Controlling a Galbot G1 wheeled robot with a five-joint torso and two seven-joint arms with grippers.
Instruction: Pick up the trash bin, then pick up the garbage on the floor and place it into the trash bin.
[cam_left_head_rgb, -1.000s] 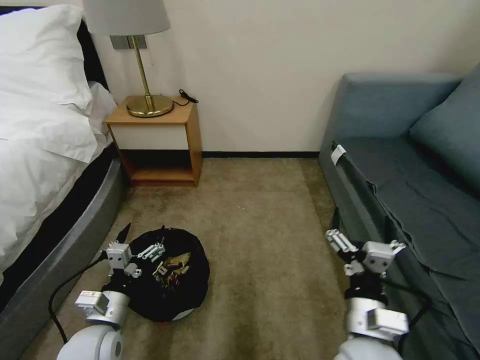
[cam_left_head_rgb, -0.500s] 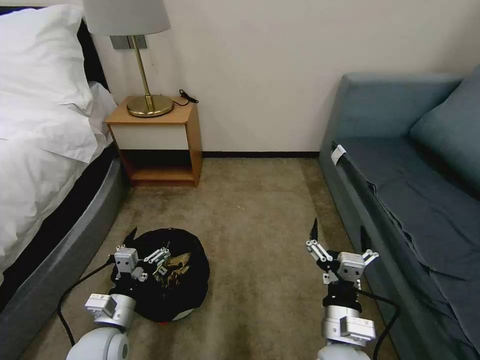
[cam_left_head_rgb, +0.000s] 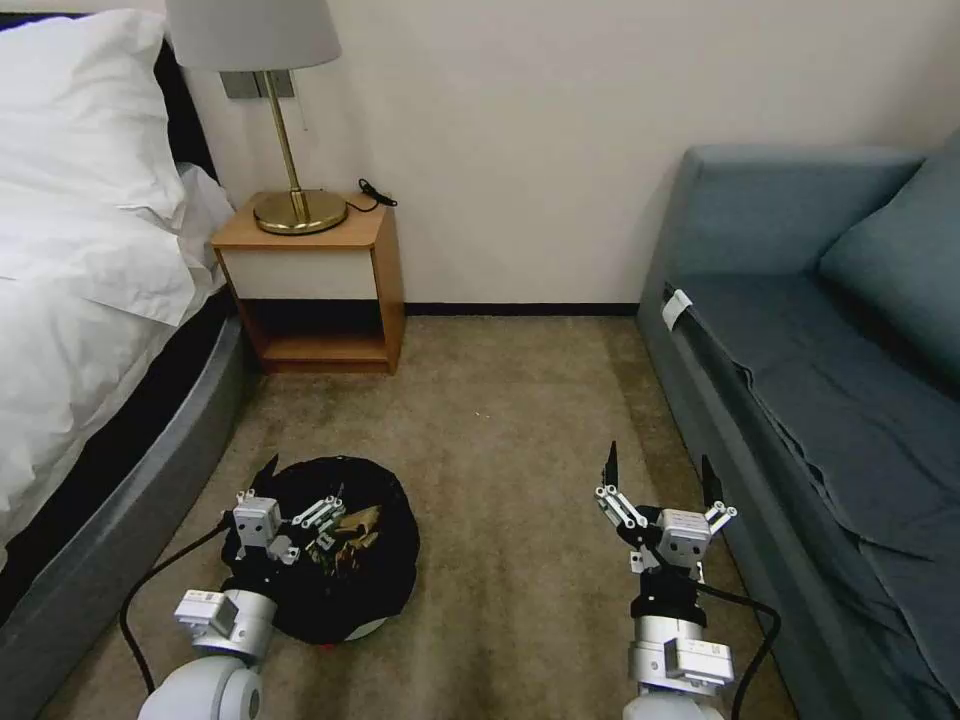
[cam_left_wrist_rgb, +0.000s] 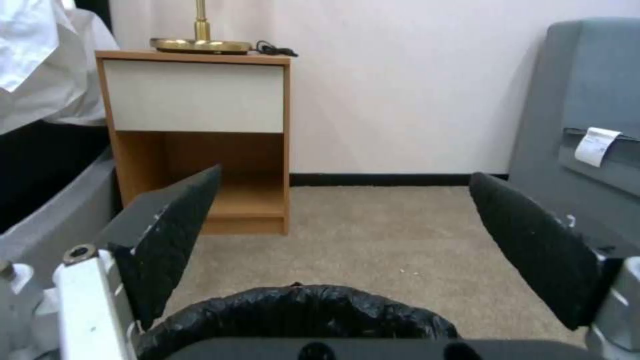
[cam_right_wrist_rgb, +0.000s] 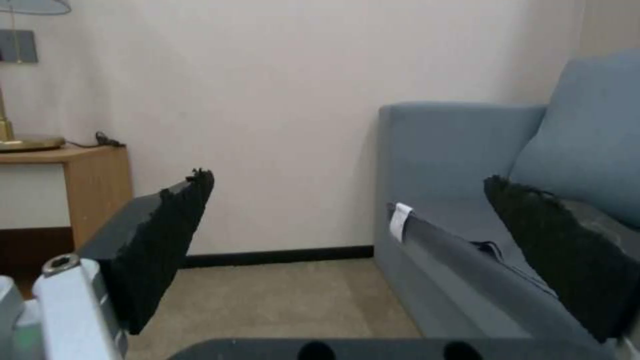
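The trash bin (cam_left_head_rgb: 375, 580), lined with a crinkly black bag, stands on the carpet at the lower left, with a bit of white base and red under its near edge. Garbage (cam_left_head_rgb: 352, 527), crumpled tan and yellowish pieces, lies inside it. My left gripper (cam_left_head_rgb: 300, 487) hangs open over the bin's near left rim with nothing between its fingers. In the left wrist view the left gripper (cam_left_wrist_rgb: 345, 175) spreads wide above the bin's black rim (cam_left_wrist_rgb: 293, 310). My right gripper (cam_left_head_rgb: 658, 465) is open over bare carpet beside the sofa. The right wrist view shows the right gripper (cam_right_wrist_rgb: 348, 179) holding nothing.
A bed (cam_left_head_rgb: 80, 300) with white linen and a grey frame runs along the left. A wooden nightstand (cam_left_head_rgb: 320, 290) with a brass lamp (cam_left_head_rgb: 290, 150) stands at the wall. A blue-grey sofa (cam_left_head_rgb: 830, 380) lines the right. Carpet (cam_left_head_rgb: 510, 420) lies open between them.
My right gripper has swung left, from against the sofa's side to over the carpet, staying open. The left gripper shifted slightly over the bin. The bin has not moved.
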